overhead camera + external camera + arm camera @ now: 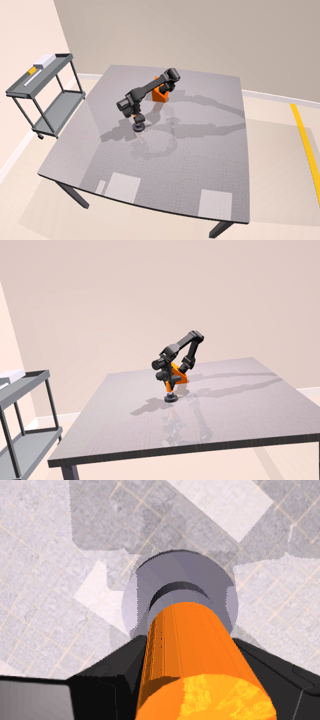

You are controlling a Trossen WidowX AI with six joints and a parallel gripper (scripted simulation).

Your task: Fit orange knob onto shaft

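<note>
The orange knob (168, 386) (192, 645) is a tall cylinder, held roughly upright over the dark round pedestal (138, 128) (170, 399) (182, 567). My gripper (169, 385) (187, 645) is shut on the knob, with one black finger on each side in the wrist view. In the exterior view a short bit of the silver shaft (170, 393) shows between the knob's lower end and the pedestal, so the knob is not down on the pedestal. The hole and both flat sides are hidden, so I cannot tell how they line up.
The arm's orange base (159, 96) (182, 378) stands behind the pedestal on the grey table (206, 160) (116, 431). A grey cart (62, 105) (28, 446) stands beyond the table's left edge. Pale patches lie along the table's front in the top view.
</note>
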